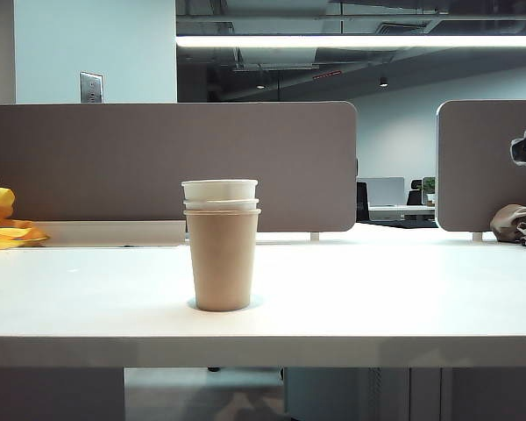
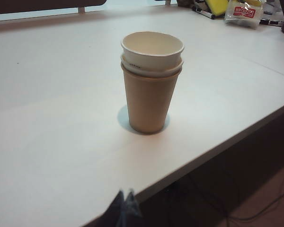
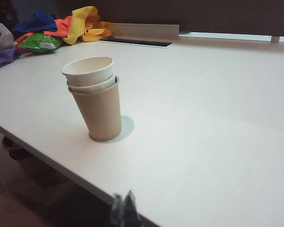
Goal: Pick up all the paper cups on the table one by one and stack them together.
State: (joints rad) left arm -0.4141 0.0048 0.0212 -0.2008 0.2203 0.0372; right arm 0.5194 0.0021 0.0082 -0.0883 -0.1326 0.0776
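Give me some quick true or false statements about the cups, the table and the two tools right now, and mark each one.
1. All three paper cups are nested in one stack. True.
2. The tan cup sits on top of the stack. False: it is at the bottom, with the two white cups inside it.
3. The stack stands upright on the table. True.
4. The left tool is clamped on the stack. False: it is shut, apart from the stack at the table's front edge.
5. The right tool is shut and holds nothing. True.
6. A cup lies tipped over on the table. False: none does.
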